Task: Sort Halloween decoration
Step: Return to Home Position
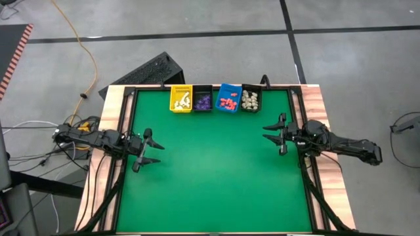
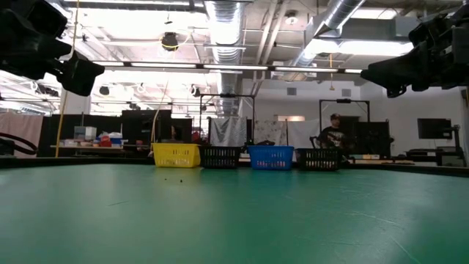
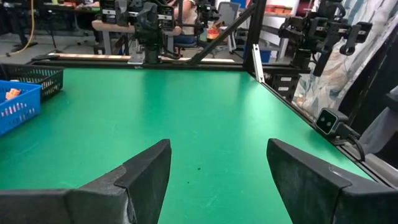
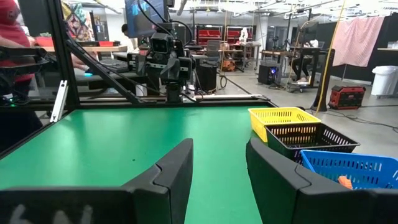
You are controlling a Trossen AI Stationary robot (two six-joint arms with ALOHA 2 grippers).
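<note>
The Halloween decoration lies as tiny pieces in four bins along the table's far edge. White pieces are in the yellow bin (image 1: 181, 98) and purple ones in a black bin (image 1: 203, 99). Orange-red ones fill the blue bin (image 1: 228, 98), and cream ones the other black bin (image 1: 250, 99). My left gripper (image 1: 156, 148) hovers open over the mat's left side, pointing level toward the right. My right gripper (image 1: 265, 132) hovers open over the right side, pointing left. Nothing is between the fingers of either gripper (image 3: 217, 168) (image 4: 219, 162).
Bare green mat (image 1: 216, 177) spreads between the two grippers and toward the near edge. A black frame (image 1: 298, 105) runs round the mat. A dark keyboard-like object (image 1: 141, 72) lies on the floor beyond the far left corner. A person (image 2: 335, 133) sits in the room behind.
</note>
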